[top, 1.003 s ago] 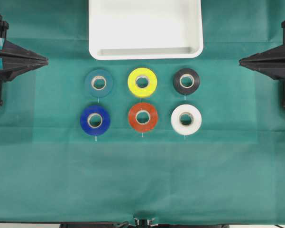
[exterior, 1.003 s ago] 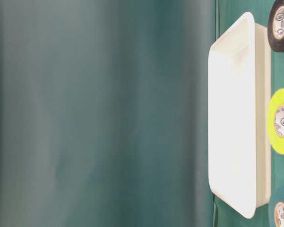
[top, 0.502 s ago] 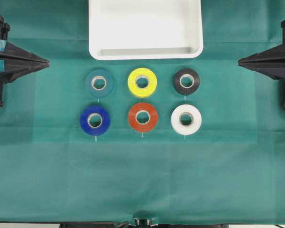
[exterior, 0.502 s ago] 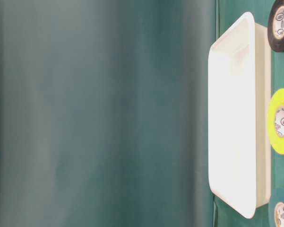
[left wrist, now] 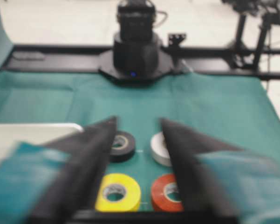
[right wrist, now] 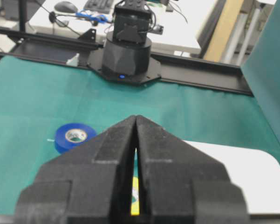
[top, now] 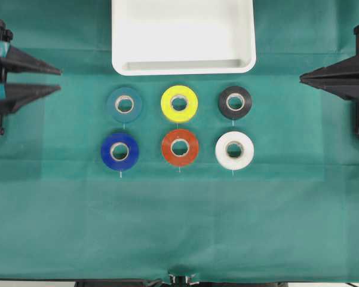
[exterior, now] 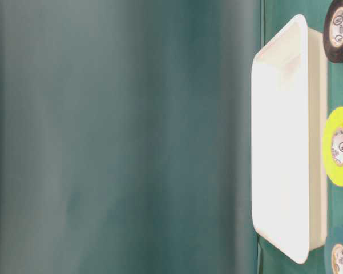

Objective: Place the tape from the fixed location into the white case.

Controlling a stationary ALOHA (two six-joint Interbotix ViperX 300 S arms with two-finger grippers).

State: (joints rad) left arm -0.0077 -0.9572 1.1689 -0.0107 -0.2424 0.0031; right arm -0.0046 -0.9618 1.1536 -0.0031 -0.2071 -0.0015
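The tape (top: pixel 234 150), a white roll with a pale core, lies flat on the green cloth at the right end of the front row. In the left wrist view the tape (left wrist: pixel 157 150) is partly hidden behind one finger. The white case (top: pixel 183 36) sits at the back centre with nothing in it, and its corner (left wrist: pixel 18 133) also shows in the left wrist view. My left gripper (top: pixel 60 79) hovers at the far left edge, open, with nothing between its fingers and far from the tape. My right gripper (top: pixel 302 76) stays at the far right edge, shut and holding nothing.
Five other rolls lie in the grid: teal (top: pixel 124 104), yellow (top: pixel 178 103) and black (top: pixel 235 102) behind, blue (top: pixel 119 151) and orange-red (top: pixel 180 147) in front. The black roll sits directly behind the tape. Bare green cloth runs to the front edge.
My left gripper's fingers have spread apart from shut to open, staying in place. The right gripper, the rolls and the case have not moved.
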